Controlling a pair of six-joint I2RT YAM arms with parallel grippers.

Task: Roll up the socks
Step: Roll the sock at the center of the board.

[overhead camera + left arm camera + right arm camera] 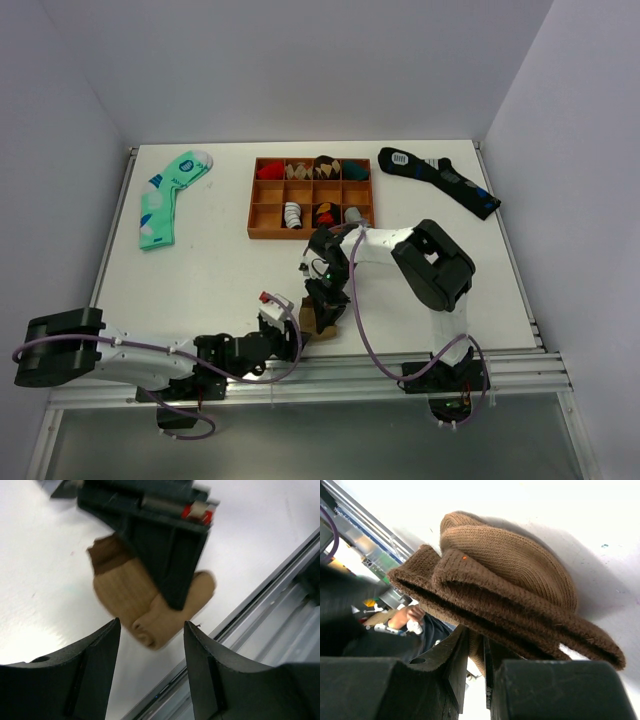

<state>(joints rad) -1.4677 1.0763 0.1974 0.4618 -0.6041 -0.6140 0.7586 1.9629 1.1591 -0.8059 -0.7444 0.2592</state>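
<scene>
The tan-brown socks [320,320] lie folded into a bundle near the table's front edge, with the darker ribbed cuffs on the outside. My right gripper [324,300] comes down on them from behind, and its wrist view shows the jaws nearly closed on a layer of the socks [510,575], with the right gripper [476,647] pinching the knit. My left gripper [288,335] is open just left of the bundle. In its wrist view the socks [135,600] lie beyond the spread left fingers [95,670], partly hidden by the right gripper's dark body [160,540].
A wooden compartment tray [252,200] with several rolled socks stands at the back centre. A mint-green dotted sock [165,198] lies at the back left and a dark navy sock [440,178] at the back right. The metal rail [400,362] runs along the front edge.
</scene>
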